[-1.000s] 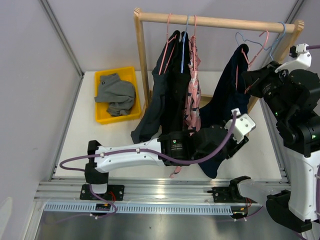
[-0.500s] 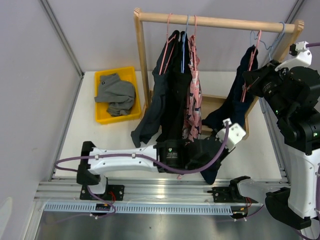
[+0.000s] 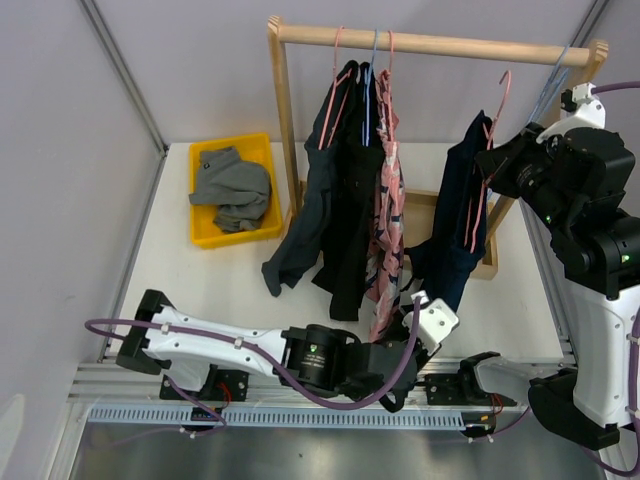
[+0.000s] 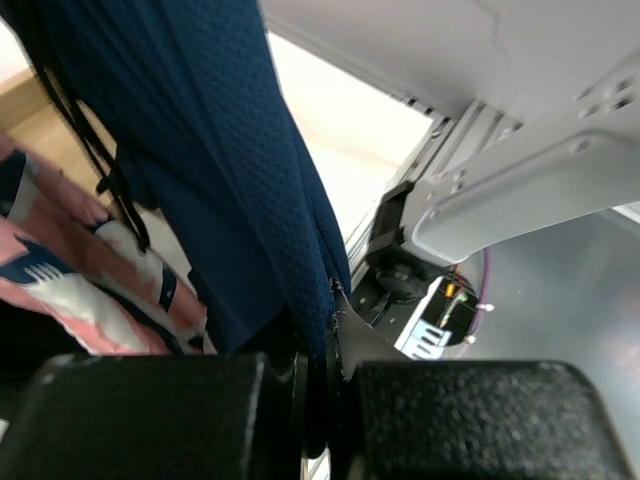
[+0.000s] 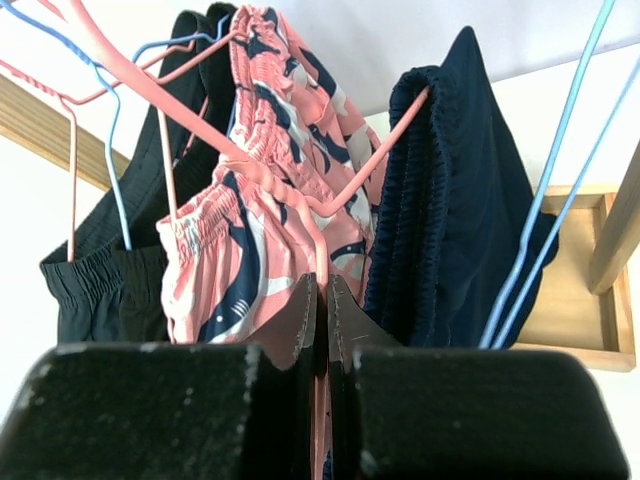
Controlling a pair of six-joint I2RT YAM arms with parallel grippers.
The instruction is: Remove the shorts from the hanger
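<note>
The navy shorts (image 3: 460, 215) hang from a pink hanger (image 3: 497, 110) at the right of the wooden rail (image 3: 440, 45). My right gripper (image 3: 492, 160) is shut on that hanger's wire (image 5: 322, 250), beside the shorts' waistband (image 5: 440, 200). My left gripper (image 3: 412, 300) is shut on the navy shorts' lower hem (image 4: 300, 250), which is pulled taut toward the near edge. Dark charcoal shorts (image 3: 312, 200), black shorts (image 3: 350, 220) and pink patterned shorts (image 3: 388, 230) hang at the rail's left. Grey shorts (image 3: 232, 185) lie in the yellow bin (image 3: 203, 238).
The wooden rack's left post (image 3: 285, 120) and its base frame (image 3: 425, 205) stand behind the clothes. An empty blue hanger (image 3: 552, 80) hangs at the rail's right end. Metal rails (image 3: 300, 385) run along the near edge, and a grey wall borders the table on the left.
My left gripper shut on the navy shorts' hem and drew back toward the near edge, stretching them straight. My right gripper stayed nearly still with the pink hanger.
</note>
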